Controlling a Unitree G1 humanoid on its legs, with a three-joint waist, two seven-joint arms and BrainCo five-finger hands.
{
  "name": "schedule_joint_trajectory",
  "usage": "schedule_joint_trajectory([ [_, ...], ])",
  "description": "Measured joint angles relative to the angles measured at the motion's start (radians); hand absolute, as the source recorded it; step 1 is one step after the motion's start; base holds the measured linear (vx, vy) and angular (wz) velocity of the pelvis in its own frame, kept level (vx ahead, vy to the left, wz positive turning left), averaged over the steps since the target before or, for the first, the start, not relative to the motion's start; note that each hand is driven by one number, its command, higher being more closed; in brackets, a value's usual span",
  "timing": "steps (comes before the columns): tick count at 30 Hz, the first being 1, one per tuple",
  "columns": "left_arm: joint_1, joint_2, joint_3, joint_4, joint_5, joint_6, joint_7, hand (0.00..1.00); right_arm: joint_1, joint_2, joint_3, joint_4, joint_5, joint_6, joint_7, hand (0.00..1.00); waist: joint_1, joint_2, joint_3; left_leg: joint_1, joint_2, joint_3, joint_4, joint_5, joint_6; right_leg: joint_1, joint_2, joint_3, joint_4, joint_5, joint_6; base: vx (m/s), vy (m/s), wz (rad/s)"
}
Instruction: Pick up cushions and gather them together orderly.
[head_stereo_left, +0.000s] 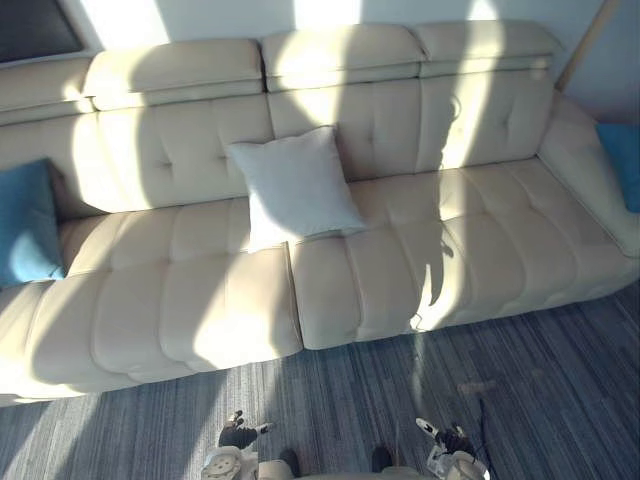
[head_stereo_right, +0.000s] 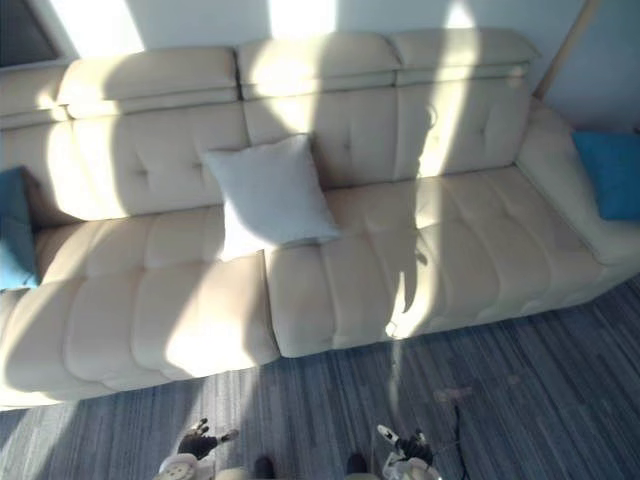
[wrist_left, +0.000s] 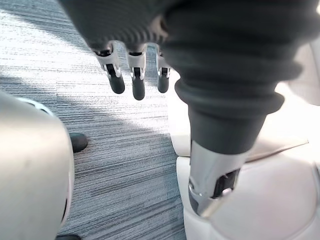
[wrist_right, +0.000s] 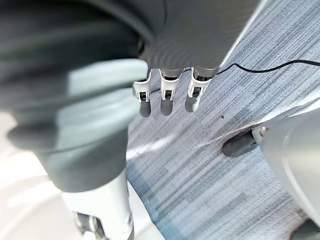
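Eye views: white cushion (head_stereo_left: 295, 188) is leaning at frame centre on the sofa (head_stereo_left: 470, 260), with left blue cushion (head_stereo_left: 25, 225) and right blue cushion (head_stereo_left: 622, 160) at the edges. Left hand (head_stereo_left: 238, 434) and right hand (head_stereo_left: 440, 436) are hanging at bottom centre, well apart from all three cushions, the left hand nearer the white one. Wrist views: left fingers (wrist_left: 138, 85) and right fingers (wrist_right: 167, 100) are hanging relaxed, grasping nothing.

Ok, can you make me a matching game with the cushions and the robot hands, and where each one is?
Things:
1. white cushion
2. blue cushions
3. robot hands

Places:
a. far left and far right on the sofa
b. hanging open, low over the floor
c. middle of the sofa, leaning on its back

Pairs: 1-c, 2-a, 3-b
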Motion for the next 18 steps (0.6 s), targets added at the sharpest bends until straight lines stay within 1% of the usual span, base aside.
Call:
schedule_joint_trajectory([
  [1,-0.005,-0.001,0.001,0.002,0.0,0.0,-0.001,0.0,-0.003,-0.002,0.002,0.001,0.0,0.0,0.0,0.0,0.001,0.004,0.004,0.004,0.013,0.025,-0.001,-0.007,-0.002,-0.013,0.016,-0.003,-0.009,0.03,-0.005,-0.01,-0.001,-1.46],
  [2,-0.015,-0.002,0.002,0.003,0.0,-0.001,-0.002,0.0,-0.014,-0.005,0.013,0.004,-0.001,0.002,-0.001,0.0,0.002,0.007,0.009,0.006,0.034,0.071,-0.003,-0.009,-0.001,-0.039,0.043,-0.037,-0.025,0.088,-0.025,-0.03,-0.011,-1.49],
  [3,-0.028,-0.001,0.004,0.003,0.0,-0.001,-0.002,0.0,-0.023,-0.006,0.03,0.002,-0.002,0.001,-0.003,0.0,0.002,0.01,0.013,0.005,0.05,0.106,-0.003,-0.012,-0.003,-0.053,0.063,-0.092,-0.053,0.138,-0.055,-0.02,-0.049,-1.7],
  [4,-0.034,0.0,0.014,0.005,0.004,0.002,-0.003,0.0,-0.035,-0.005,0.037,0.001,-0.003,0.001,-0.003,0.0,-0.004,0.019,0.026,0.008,0.078,0.169,-0.003,-0.014,-0.004,-0.058,0.062,-0.251,-0.049,0.114,-0.11,-0.03,-0.092,-1.53],
  [5,-0.045,0.001,0.017,-0.001,0.008,0.003,-0.003,0.0,-0.039,-0.01,0.036,0.002,-0.005,0.002,-0.005,0.0,-0.005,0.013,0.026,0.016,0.078,0.223,-0.003,-0.014,-0.004,-0.083,0.039,-0.441,0.021,0.042,-0.144,-0.02,-0.118,-1.48],
  [6,-0.046,0.002,0.017,-0.017,0.013,0.001,-0.003,0.0,-0.031,-0.018,0.031,0.004,-0.01,0.004,-0.006,0.0,-0.006,0.015,0.029,0.029,0.083,0.278,0.0,-0.014,-0.006,-0.084,0.017,-0.6,0.076,-0.017,-0.158,-0.03,-0.146,-1.42],
  [7,-0.045,0.008,0.019,-0.026,0.017,0.001,-0.003,0.0,-0.031,-0.025,0.031,0.005,-0.012,0.007,-0.007,0.0,-0.004,0.017,0.033,0.04,0.089,0.328,0.014,-0.015,-0.006,-0.078,-0.009,-0.737,0.118,-0.059,-0.169,-0.01,-0.145,-1.46],
  [8,-0.046,0.016,0.019,-0.028,0.018,0.001,-0.003,0.0,-0.031,-0.028,0.031,0.005,-0.013,0.008,-0.008,0.0,-0.003,0.005,0.038,0.061,0.088,0.355,0.028,-0.022,-0.017,-0.065,-0.015,-0.782,0.121,-0.078,-0.155,0.01,-0.204,-1.35],
  [9,-0.046,0.022,0.018,-0.025,0.019,0.002,-0.003,0.0,-0.031,-0.04,0.035,0.005,-0.015,0.01,-0.008,0.0,-0.009,0.023,0.049,0.072,0.098,0.354,0.047,-0.039,-0.037,-0.057,0.008,-0.742,0.116,-0.078,-0.153,0.04,-0.173,-1.16],
  [10,-0.046,0.021,0.018,-0.024,0.019,0.002,-0.003,0.0,-0.029,-0.049,0.038,0.008,-0.016,0.01,-0.008,0.0,-0.011,0.033,0.056,0.083,0.111,0.353,0.063,-0.051,-0.042,-0.052,0.03,-0.699,0.111,-0.079,-0.153,0.06,-0.208,-1.22],
  [11,-0.039,0.02,0.016,-0.024,0.02,0.002,-0.003,0.0,-0.031,-0.058,0.04,0.026,-0.017,0.012,-0.009,0.0,-0.006,0.044,0.057,0.079,0.152,0.353,0.128,-0.075,-0.048,-0.05,0.064,-0.644,0.095,-0.09,-0.142,0.08,-0.212,-1.43],
  [12,-0.033,0.023,0.014,-0.024,0.021,0.002,-0.003,0.0,-0.03,-0.059,0.05,0.04,-0.017,0.012,-0.009,0.0,-0.003,0.045,0.059,0.036,0.226,0.332,0.309,-0.104,-0.028,-0.04,0.099,-0.596,0.091,-0.104,-0.148,0.08,-0.223,-1.29],
  [13,-0.032,0.023,0.014,-0.023,0.023,0.002,-0.004,0.0,-0.024,-0.061,0.057,0.04,-0.017,0.012,-0.008,0.0,-0.006,0.05,0.065,0.003,0.271,0.305,0.426,-0.109,-0.016,-0.023,0.121,-0.579,0.082,-0.108,-0.154,0.08,-0.186,-1.08],
  [14,-0.029,0.019,0.015,-0.024,0.028,0.002,-0.009,0.0,-0.012,-0.067,0.07,0.041,-0.018,0.012,-0.008,0.0,-0.005,0.057,0.076,-0.042,0.336,0.257,0.605,-0.12,0.043,0.008,0.155,-0.548,0.076,-0.113,-0.172,0.13,-0.139,-0.99],
  [15,-0.021,0.01,0.019,-0.025,0.029,0.001,-0.014,0.0,-0.011,-0.071,0.071,0.042,-0.017,0.012,-0.008,0.0,0.003,0.059,0.094,-0.078,0.368,0.192,0.755,-0.142,0.092,0.038,0.182,-0.499,0.083,-0.127,-0.195,0.13,-0.095,-1.16],
  [16,-0.011,0.005,0.019,-0.026,0.029,0.0,-0.016,0.0,-0.013,-0.072,0.071,0.042,-0.017,0.012,-0.009,0.0,0.009,0.06,0.099,-0.109,0.357,0.135,0.819,-0.151,0.083,0.053,0.195,-0.467,0.085,-0.133,-0.205,0.15,-0.055,-1.24],
  [17,-0.008,0.006,0.017,-0.039,0.029,-0.003,-0.019,0.0,-0.011,-0.078,0.071,0.045,-0.018,0.012,-0.012,0.0,0.01,0.057,0.1,-0.165,0.306,0.041,0.847,-0.169,0.046,0.065,0.203,-0.427,0.084,-0.137,-0.214,0.11,0.003,-1.24],
  [18,-0.011,0.003,0.017,-0.047,0.028,-0.002,-0.018,0.0,-0.016,-0.083,0.07,0.061,-0.018,0.013,-0.017,0.0,0.02,0.057,0.102,-0.213,0.25,-0.03,0.83,-0.184,0.022,0.073,0.208,-0.38,0.082,-0.134,-0.21,0.16,0.03,-1.27],
])
